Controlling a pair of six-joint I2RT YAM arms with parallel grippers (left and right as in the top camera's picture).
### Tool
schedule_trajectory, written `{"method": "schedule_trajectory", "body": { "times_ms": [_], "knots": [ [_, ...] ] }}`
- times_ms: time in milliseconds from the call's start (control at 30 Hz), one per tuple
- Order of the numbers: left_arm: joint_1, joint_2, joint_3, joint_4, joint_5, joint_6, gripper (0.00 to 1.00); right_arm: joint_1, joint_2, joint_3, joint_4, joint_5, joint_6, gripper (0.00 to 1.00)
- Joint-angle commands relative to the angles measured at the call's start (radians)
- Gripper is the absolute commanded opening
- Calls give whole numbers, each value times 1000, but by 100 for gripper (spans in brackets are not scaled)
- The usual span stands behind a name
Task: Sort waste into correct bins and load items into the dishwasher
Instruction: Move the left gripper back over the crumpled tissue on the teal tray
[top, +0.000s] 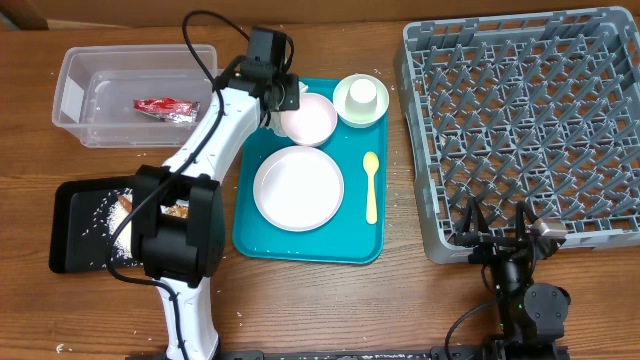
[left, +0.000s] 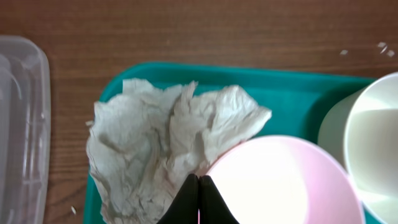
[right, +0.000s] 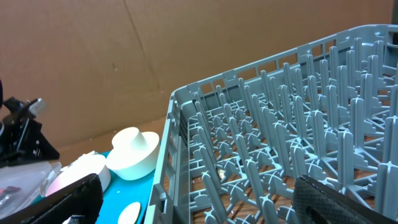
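Note:
My left gripper is shut, its tips where the crumpled white napkin meets the pink bowl's rim at the teal tray's far left corner. I cannot tell if it pinches the napkin. The pink bowl, the pink plate, the yellow spoon and the whitish bowl holding the white cup sit on the teal tray. The red wrapper lies in the clear tub. My right gripper is open and empty at the grey rack's front edge.
The black tray at the front left holds rice grains, a brown chunk and an orange stick, partly under my left arm. The teal tray lies between it and the rack. The rack fills the centre and right of the right wrist view.

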Motion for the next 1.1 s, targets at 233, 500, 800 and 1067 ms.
{"method": "schedule_trajectory", "body": {
  "times_ms": [233,500,800,1067],
  "knots": [
    [2,-7,-76,43,12,-33,4,6,-11,-11,7,2,-6,100],
    [2,-7,-90,67,5,-32,4,6,-11,-11,7,2,-6,100],
    [2,-7,-90,69,-93,-32,4,6,-11,-11,7,2,-6,100],
    [-1,-7,-90,71,-11,-32,4,6,-11,-11,7,2,-6,100]
  ]
}}
